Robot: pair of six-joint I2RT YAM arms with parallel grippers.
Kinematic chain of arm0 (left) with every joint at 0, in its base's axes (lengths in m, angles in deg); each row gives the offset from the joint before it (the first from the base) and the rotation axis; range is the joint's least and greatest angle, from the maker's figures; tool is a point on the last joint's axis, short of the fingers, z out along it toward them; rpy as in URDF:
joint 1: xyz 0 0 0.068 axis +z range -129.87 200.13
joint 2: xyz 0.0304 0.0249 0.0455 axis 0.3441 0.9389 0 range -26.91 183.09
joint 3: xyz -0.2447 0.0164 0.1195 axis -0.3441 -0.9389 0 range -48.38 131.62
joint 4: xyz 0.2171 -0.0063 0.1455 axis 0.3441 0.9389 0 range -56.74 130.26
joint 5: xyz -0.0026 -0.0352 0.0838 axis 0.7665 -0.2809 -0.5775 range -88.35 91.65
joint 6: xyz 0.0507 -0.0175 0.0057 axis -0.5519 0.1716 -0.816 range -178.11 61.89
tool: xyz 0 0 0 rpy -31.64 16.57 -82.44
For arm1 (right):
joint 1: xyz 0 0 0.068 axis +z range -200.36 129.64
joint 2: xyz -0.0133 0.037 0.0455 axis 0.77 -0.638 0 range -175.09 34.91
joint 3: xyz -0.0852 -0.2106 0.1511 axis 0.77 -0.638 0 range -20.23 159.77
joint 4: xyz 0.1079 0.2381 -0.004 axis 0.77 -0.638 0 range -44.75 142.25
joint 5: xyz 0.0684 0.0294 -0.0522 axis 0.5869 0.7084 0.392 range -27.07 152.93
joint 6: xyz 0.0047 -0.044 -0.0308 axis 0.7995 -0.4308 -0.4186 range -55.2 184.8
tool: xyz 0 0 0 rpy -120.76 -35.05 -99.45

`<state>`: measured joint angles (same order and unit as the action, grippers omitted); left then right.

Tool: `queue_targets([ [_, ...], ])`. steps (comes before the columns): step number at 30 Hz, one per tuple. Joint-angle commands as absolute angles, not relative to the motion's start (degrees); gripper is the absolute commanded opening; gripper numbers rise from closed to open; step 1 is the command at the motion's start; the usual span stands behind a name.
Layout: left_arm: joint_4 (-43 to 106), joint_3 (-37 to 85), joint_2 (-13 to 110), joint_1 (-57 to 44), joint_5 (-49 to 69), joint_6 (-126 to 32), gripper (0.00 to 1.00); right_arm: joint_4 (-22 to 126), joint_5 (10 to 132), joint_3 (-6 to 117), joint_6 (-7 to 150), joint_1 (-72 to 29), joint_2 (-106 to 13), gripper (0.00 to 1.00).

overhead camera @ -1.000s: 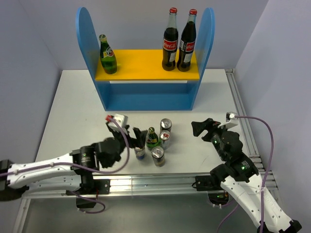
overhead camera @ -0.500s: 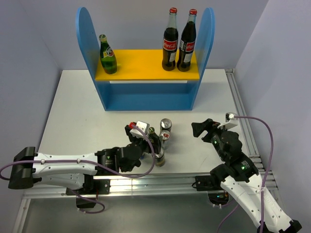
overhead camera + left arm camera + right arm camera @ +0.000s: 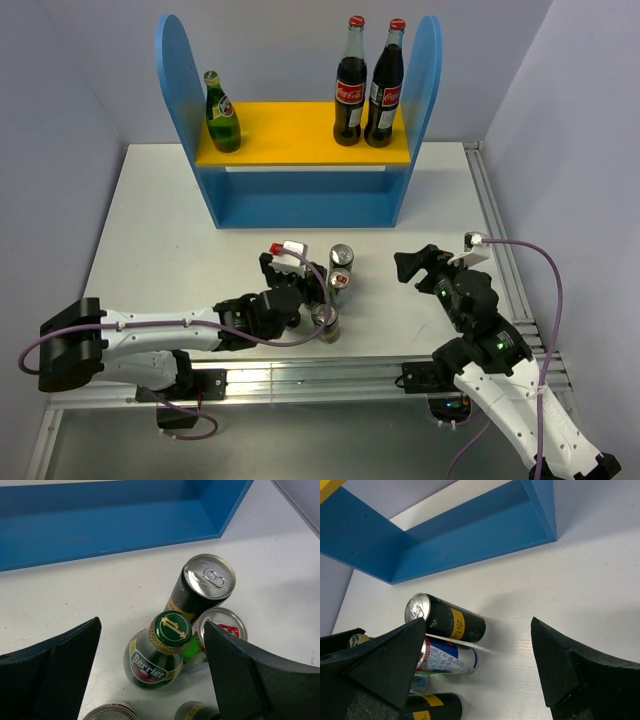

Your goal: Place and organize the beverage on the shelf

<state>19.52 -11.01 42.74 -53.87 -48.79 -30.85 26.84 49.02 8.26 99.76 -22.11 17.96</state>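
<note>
One green glass bottle stands at the left of the shelf's yellow upper board. The other green bottle stands upright on the table among several slim cans. A dark can and a silver-blue can are just behind it. My left gripper is open and hovers over this bottle, one finger on each side, not touching. In the top view my left gripper hides the bottle. My right gripper is open and empty, to the right of the cans.
Two tall cola bottles stand at the right of the upper board. The shelf's blue lower level holds nothing in view. Another dark can stands at the near side of the cluster. The table's near edge is close in front of the cans.
My left arm has swung right, from beside the cluster to over the green bottle, with its fingers spread around it. The right arm has not moved.
</note>
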Motion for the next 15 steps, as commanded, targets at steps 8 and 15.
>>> queue_targets([
  [8, 11.1, -13.6, 44.7, -51.4, -47.1, -29.5, 0.72, 28.0, 48.5, 8.9, 100.0, -21.9, 18.2, 0.92],
  [15, 9.0, -12.6, 47.6, -50.6, -46.7, -30.5, 0.49, 28.2, 48.4, 8.6, 99.9, -21.9, 17.8, 0.92],
])
